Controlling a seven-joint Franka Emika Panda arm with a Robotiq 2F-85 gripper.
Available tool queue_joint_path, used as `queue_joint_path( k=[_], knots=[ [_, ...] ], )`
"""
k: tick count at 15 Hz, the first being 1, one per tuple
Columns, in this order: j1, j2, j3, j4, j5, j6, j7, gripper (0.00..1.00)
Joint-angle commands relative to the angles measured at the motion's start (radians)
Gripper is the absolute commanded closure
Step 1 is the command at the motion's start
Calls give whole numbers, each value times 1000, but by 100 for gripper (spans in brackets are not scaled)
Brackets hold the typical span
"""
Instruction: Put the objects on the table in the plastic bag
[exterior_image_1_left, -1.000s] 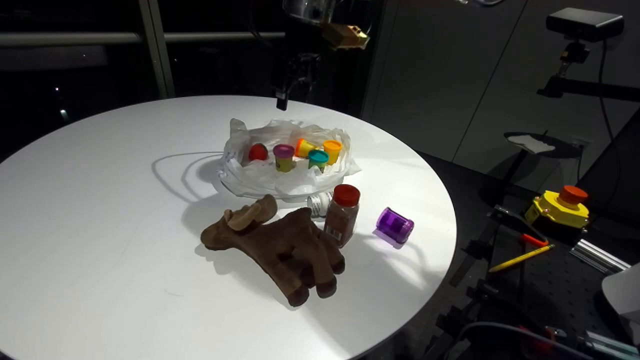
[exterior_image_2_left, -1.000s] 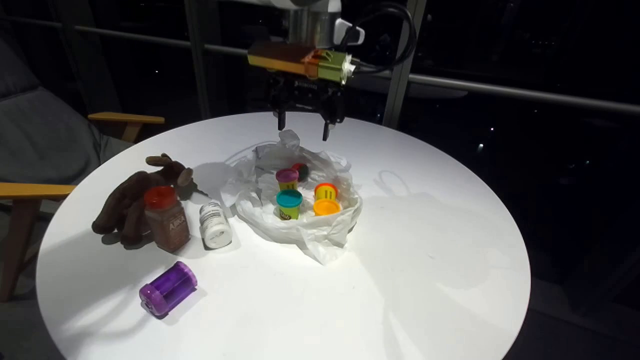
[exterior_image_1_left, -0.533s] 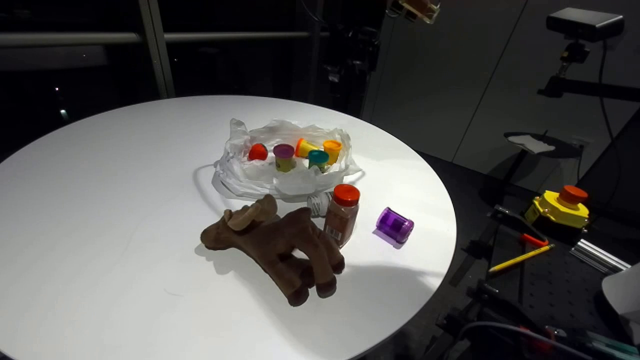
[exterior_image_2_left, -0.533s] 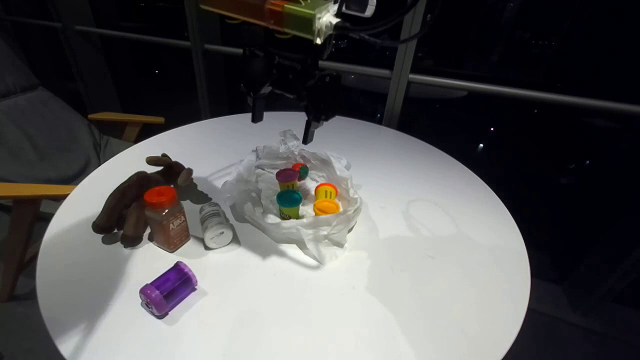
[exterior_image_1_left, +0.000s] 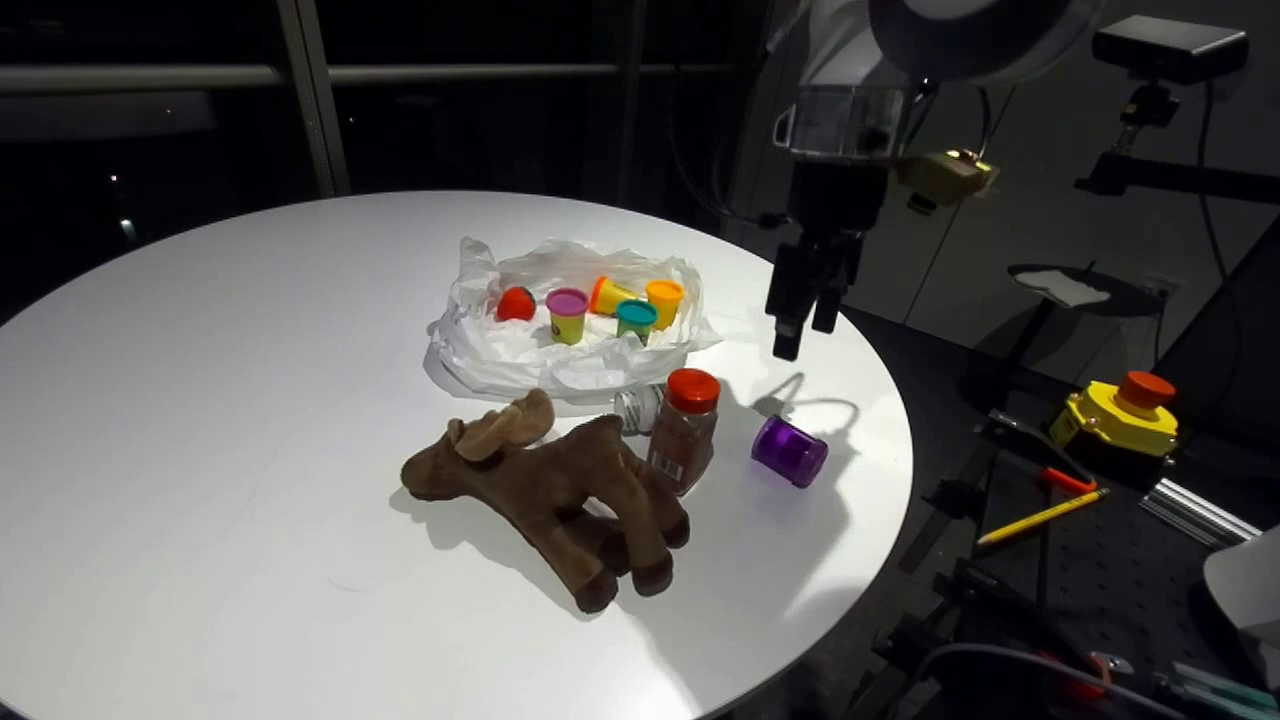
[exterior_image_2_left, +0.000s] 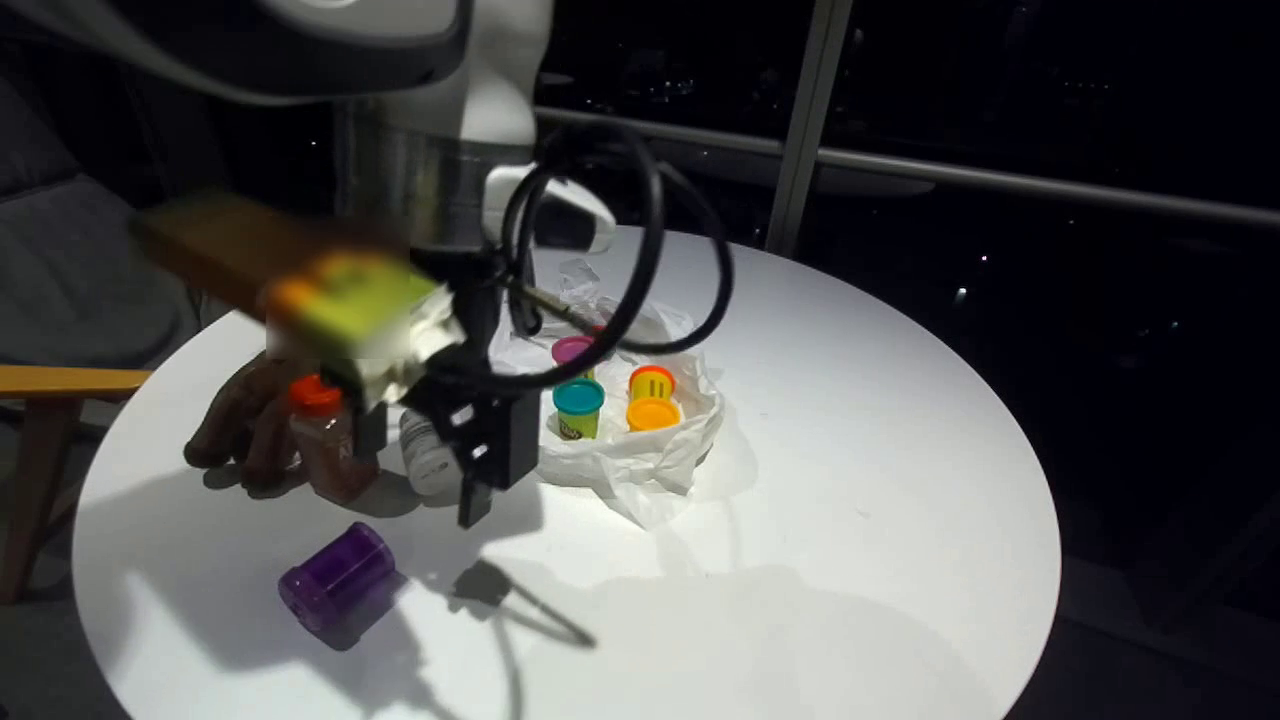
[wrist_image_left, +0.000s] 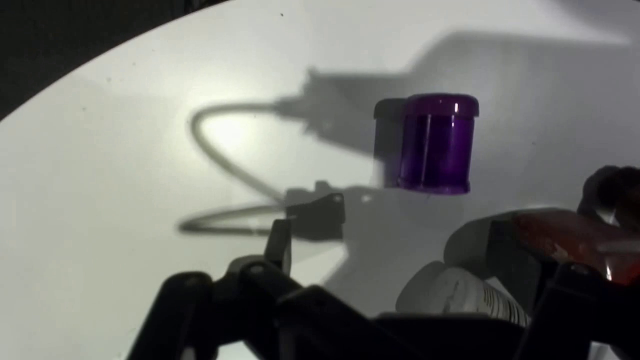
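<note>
"How did the hand (exterior_image_1_left: 806, 333) look to us?"

"We saw its two fingers (exterior_image_1_left: 787, 343) spread wide and empty, hanging above the round white tabletop (exterior_image_1_left: 200, 480) near the purple container (exterior_image_1_left: 790, 452), which lay on its side."

"And the rest of what we had there?"

"We saw a red-capped jar (exterior_image_1_left: 686, 435) upright just beside the brown plush animal (exterior_image_1_left: 560, 490), and a white bottle (exterior_image_1_left: 634, 411) lying between the jar and the plastic bag (exterior_image_1_left: 490, 365). The bag sat gaping on the tabletop, holding a round red toy (exterior_image_1_left: 515, 304) and four small tubs (exterior_image_1_left: 567, 324)."

"What did we notice of the room?"

"We noted dark window panes (exterior_image_2_left: 1050, 130), a chair (exterior_image_2_left: 70, 270) with a wooden armrest (exterior_image_2_left: 75, 381), and, off the tabletop, a yellow-and-red device (exterior_image_1_left: 1120, 417) near a yellow pencil (exterior_image_1_left: 1040, 518)."
</note>
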Motion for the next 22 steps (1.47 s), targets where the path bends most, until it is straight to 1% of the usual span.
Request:
queue_joint_path(
  k=[1, 3, 5, 9, 11, 12, 14, 17, 19, 20, 21, 22],
  knots=[
    [68, 3, 22, -124, -83, 172, 104, 0],
    [110, 25, 27, -148, -154, 244, 177, 0],
    [153, 49, 9, -153, -252, 283, 261, 0],
    [235, 105, -78, -134, -486, 291, 437, 0],
    [257, 132, -112, -121, -584, 288, 508, 0],
    [264, 144, -124, -114, -616, 292, 532, 0],
    [266, 165, -132, -106, -645, 320, 549, 0],
    [241, 191, -112, -96, -608, 385, 520, 0],
    [245, 210, -125, -82, -618, 408, 526, 0],
    [250, 217, -132, -76, -623, 413, 531, 25],
    [252, 223, -139, -71, -624, 416, 532, 27],
    [252, 226, -142, -68, -622, 415, 532, 35]
  ],
)
